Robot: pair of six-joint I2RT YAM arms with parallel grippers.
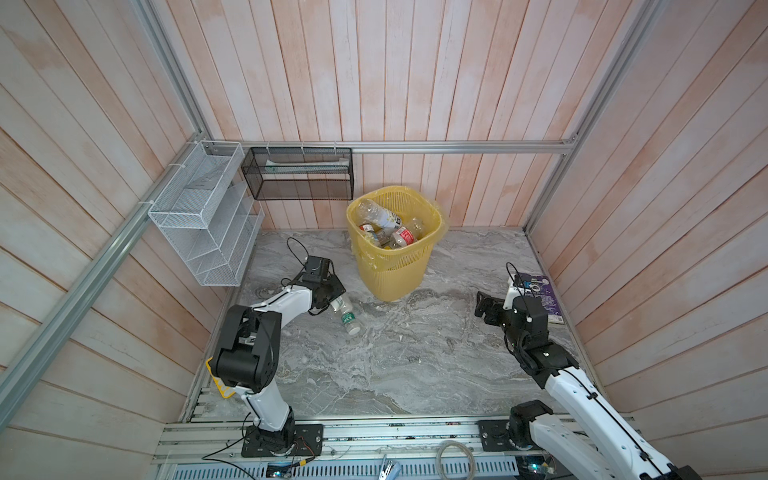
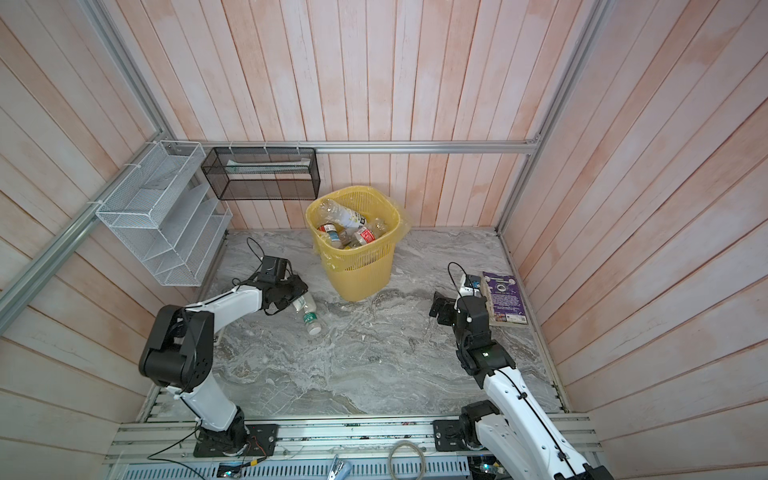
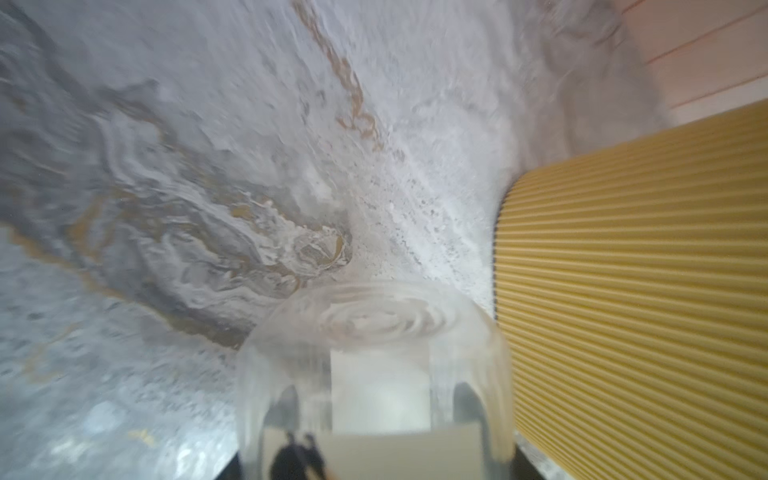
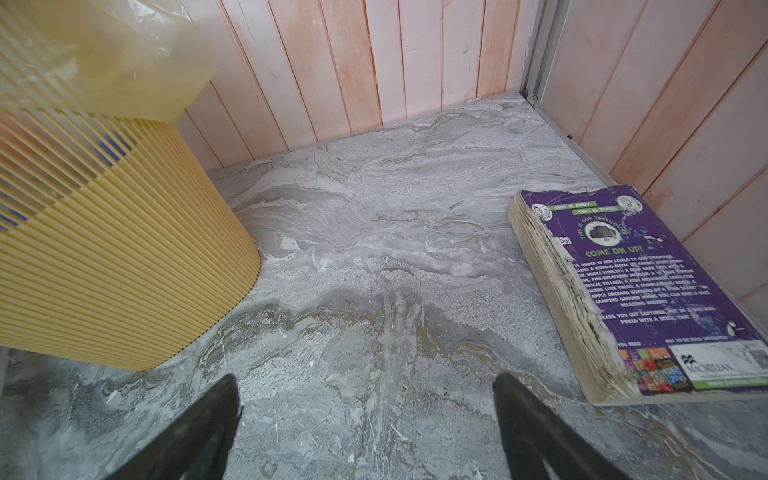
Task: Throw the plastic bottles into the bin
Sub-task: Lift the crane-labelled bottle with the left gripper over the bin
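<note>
A clear plastic bottle [image 1: 348, 319] [image 2: 311, 319] with a green label and white cap lies on the marble floor, left of the bin. My left gripper [image 1: 331, 296] [image 2: 296, 294] is shut on its base end. In the left wrist view the bottle's clear base [image 3: 374, 328] fills the space between the jaws, which are mostly hidden. The yellow lattice bin [image 1: 395, 270] [image 2: 361, 274] [image 3: 623, 291] [image 4: 104, 249] stands at the back middle and holds several bottles [image 1: 386, 228]. My right gripper [image 1: 481, 308] [image 2: 438, 309] [image 4: 365, 395] hovers open and empty over bare floor, right of the bin.
A purple book [image 1: 544, 299] [image 4: 648, 291] lies against the right wall beside the right arm. A white wire rack [image 1: 199, 220] and a black mesh basket [image 1: 299, 174] hang at the back left. A yellow object [image 1: 220, 384] peeks out under the left arm.
</note>
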